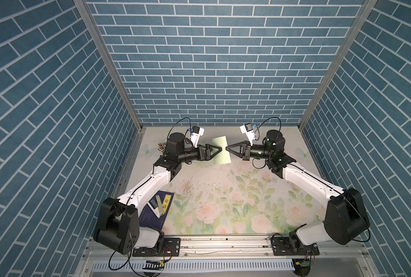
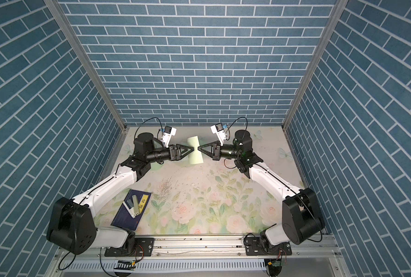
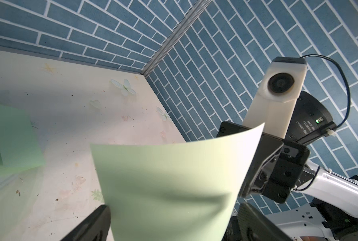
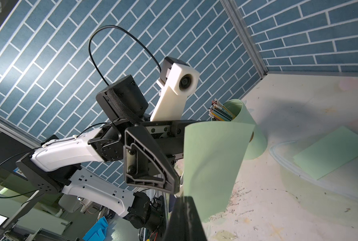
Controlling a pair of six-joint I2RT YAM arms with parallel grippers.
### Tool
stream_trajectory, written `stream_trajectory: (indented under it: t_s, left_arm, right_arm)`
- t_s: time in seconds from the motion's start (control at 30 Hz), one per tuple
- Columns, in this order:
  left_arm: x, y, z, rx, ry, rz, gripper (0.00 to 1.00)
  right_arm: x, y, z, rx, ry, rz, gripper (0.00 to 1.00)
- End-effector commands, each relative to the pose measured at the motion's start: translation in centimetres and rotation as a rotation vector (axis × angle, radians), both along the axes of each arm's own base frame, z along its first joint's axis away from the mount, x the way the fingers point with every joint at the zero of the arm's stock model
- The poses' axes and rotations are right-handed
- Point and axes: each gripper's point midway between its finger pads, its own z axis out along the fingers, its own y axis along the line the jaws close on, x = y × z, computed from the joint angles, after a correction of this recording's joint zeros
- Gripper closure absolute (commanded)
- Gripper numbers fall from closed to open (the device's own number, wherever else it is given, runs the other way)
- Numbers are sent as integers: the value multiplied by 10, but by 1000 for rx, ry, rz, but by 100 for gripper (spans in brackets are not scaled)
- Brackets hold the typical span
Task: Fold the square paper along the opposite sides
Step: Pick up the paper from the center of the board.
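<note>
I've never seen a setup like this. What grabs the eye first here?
Two black-and-white arms meet tip to tip at the far end of a flowery table, with a pale green paper curled upright between them. The right claw pinches its edge; the left claw stands open beside it.

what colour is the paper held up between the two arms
Pale green paper, plain with no print; clearest in the left wrist view.

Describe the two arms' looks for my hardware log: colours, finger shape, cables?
Both arms have white link shells and black joint housings. The left gripper and right gripper are black, with triangular, open-framed fingers. A white wrist camera sits above each, fed by a looping black cable.
</note>
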Motion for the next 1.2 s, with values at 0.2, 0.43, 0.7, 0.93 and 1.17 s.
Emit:
stream_trajectory:
  t_s: [0.2,0.43,0.7,0.93,1.17]
  left_arm:
    - [-3,13,26,-53,-98,1,0]
    - [-1,15,39,-131,-122,-23,0]
    - [-3,15,40,-133,-145,-44,18]
    - [9,14,39,-162,-121,-34,0]
    - [3,8,48,-207,-137,-76,0]
  right_arm:
    - [0,-10,32,32,-80,-27,100]
    - [9,-21,42,46,-93,-59,100]
    - [9,-22,49,64,-98,-45,100]
    - [-1,-24,66,110,-119,-10,100]
    - [3,-22,66,126,-111,-8,100]
